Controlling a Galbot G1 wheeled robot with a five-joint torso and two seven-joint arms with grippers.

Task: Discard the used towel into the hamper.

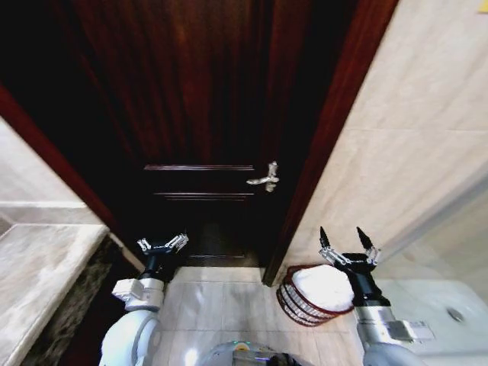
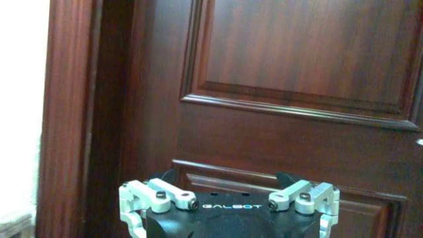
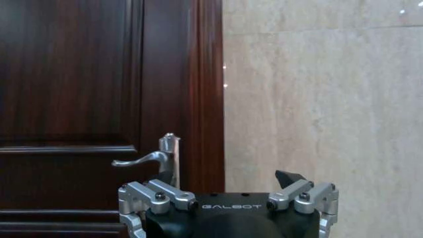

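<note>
dark panelled wooden door (image 1: 200, 137) at 12 o'clock, pale tiled floor (image 1: 206, 305), white folded towel (image 1: 328, 286) in round reddish-brown woven hamper (image 1: 293, 301) at 4 o'clock, left gripper (image 1: 162, 245) and right gripper (image 1: 349, 245) both spread open, empty

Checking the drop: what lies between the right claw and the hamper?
In the head view, the open right claw is held level, far above the hamper; between them lies only empty air, the white towel being already heaped inside the basket.
</note>
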